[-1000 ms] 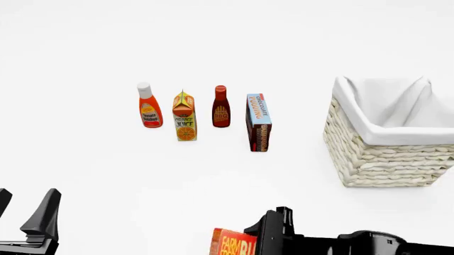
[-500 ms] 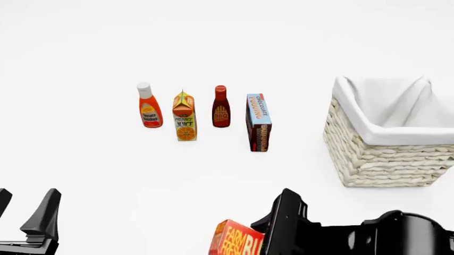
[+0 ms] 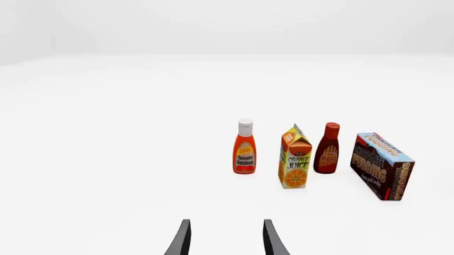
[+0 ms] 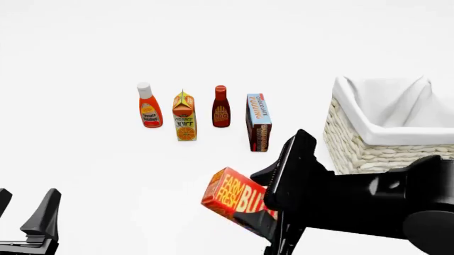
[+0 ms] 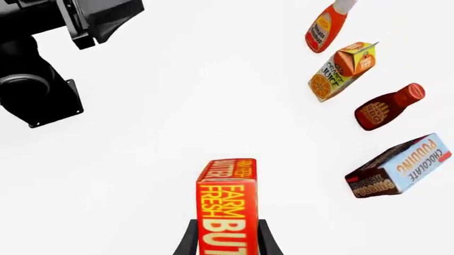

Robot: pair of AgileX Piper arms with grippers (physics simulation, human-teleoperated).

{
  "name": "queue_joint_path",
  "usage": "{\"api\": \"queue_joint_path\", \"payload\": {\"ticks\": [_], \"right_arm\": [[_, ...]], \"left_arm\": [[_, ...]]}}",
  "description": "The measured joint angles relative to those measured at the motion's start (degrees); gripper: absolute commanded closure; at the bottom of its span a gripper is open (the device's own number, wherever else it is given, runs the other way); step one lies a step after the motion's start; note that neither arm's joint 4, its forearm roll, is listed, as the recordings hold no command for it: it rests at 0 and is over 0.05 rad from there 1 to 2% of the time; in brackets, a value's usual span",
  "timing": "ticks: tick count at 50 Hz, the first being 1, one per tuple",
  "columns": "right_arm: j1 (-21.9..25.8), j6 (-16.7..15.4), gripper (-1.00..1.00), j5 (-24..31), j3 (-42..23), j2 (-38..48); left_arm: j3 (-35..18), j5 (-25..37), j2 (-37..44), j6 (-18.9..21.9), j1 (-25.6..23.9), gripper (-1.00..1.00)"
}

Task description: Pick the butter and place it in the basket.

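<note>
I had the right claw (image 4: 273, 212) pinching the small red-orange rectangular butter box (image 4: 233, 197) by one end, tilted clear above the white desk (image 4: 106, 175), near the cream woven wicker basket (image 4: 369, 159); my left claw (image 3: 223, 241) sat spread, idle.

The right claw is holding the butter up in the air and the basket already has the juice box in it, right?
Not quite. The right gripper does hold the butter off the table, but the orange juice carton is not in the basket. The front view shows it standing on the table between the ketchup bottle and the BBQ sauce bottle.
</note>
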Motion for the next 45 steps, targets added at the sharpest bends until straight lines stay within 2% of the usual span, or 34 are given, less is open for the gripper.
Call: {"api": "queue_joint_path", "payload": {"ticks": [24,45], "right_arm": [[-1.64,3.35,1.0,4.17,-9.28,-3.94],[-5.82,5.89,1.0,6.84,-18.27,-4.24]], "left_arm": [[0.0,0.0,0.0,0.0,0.0,-1.0],[0.0,0.0,0.0,0.0,0.0,-1.0]]}}
